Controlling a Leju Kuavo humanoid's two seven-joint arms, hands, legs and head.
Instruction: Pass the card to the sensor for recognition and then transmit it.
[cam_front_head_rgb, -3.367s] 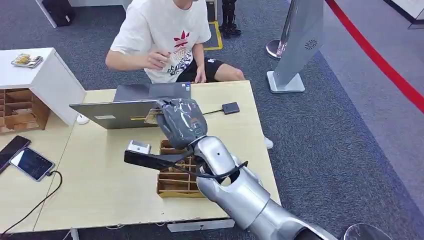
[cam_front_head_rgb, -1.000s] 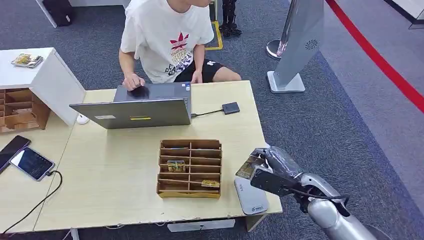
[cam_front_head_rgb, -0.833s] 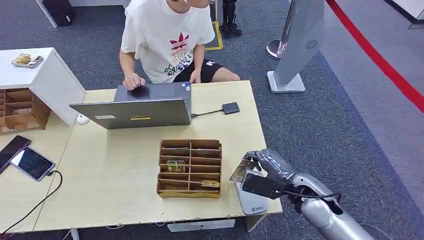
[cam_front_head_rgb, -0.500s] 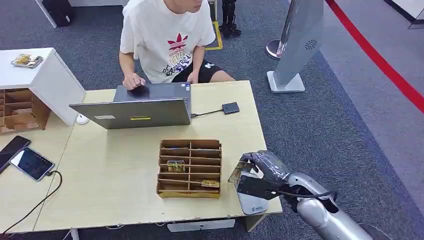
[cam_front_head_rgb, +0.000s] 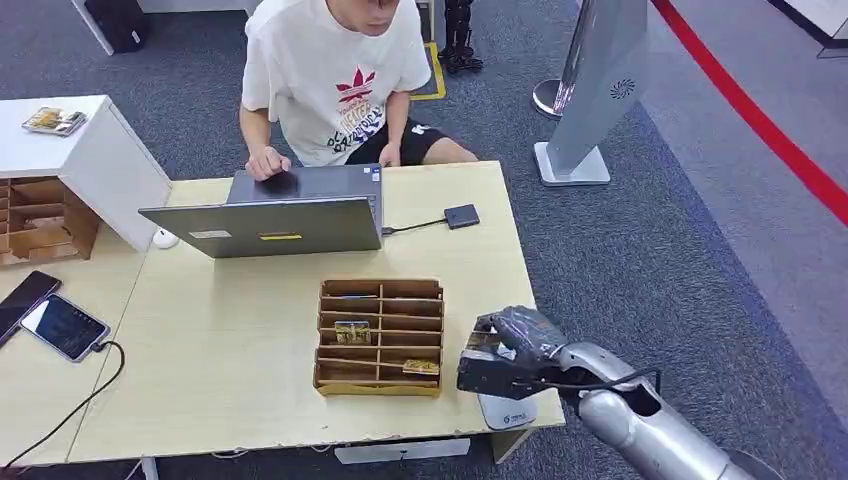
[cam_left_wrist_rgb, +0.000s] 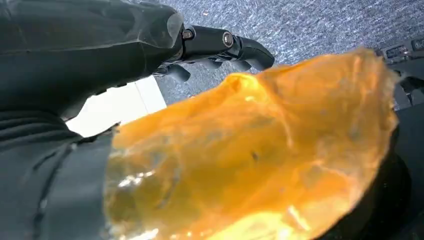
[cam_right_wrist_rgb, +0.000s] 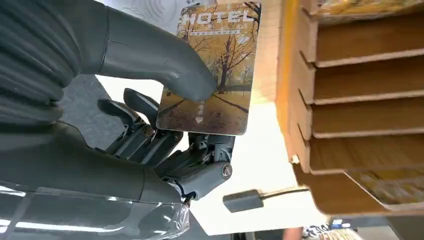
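Note:
My right hand (cam_front_head_rgb: 508, 345) hovers low over the white sensor pad (cam_front_head_rgb: 507, 411) at the table's front right corner and covers most of it. In the right wrist view it pinches a hotel card (cam_right_wrist_rgb: 212, 70) printed with autumn trees, with the thumb (cam_right_wrist_rgb: 165, 65) on top and the darker fingers (cam_right_wrist_rgb: 150, 135) beneath. The card is held above the table, close beside the wooden card organizer (cam_right_wrist_rgb: 360, 105). Part of the sensor pad (cam_right_wrist_rgb: 145, 9) shows beyond the card's edge. My left hand (cam_left_wrist_rgb: 220, 42) hangs over carpet; an orange translucent blur hides much of it.
The wooden organizer (cam_front_head_rgb: 380, 337) holds two other cards. A person sits across the table with a hand on an open laptop (cam_front_head_rgb: 270, 225). A small dark box (cam_front_head_rgb: 461, 216) on a cable lies beside it. Phones (cam_front_head_rgb: 62, 326) lie far left, and a white cabinet (cam_front_head_rgb: 90, 150) stands at the back left.
My right hand has come back from near the laptop with the card and has moved left and down over the sensor pad. The person's hand now rests on the laptop.

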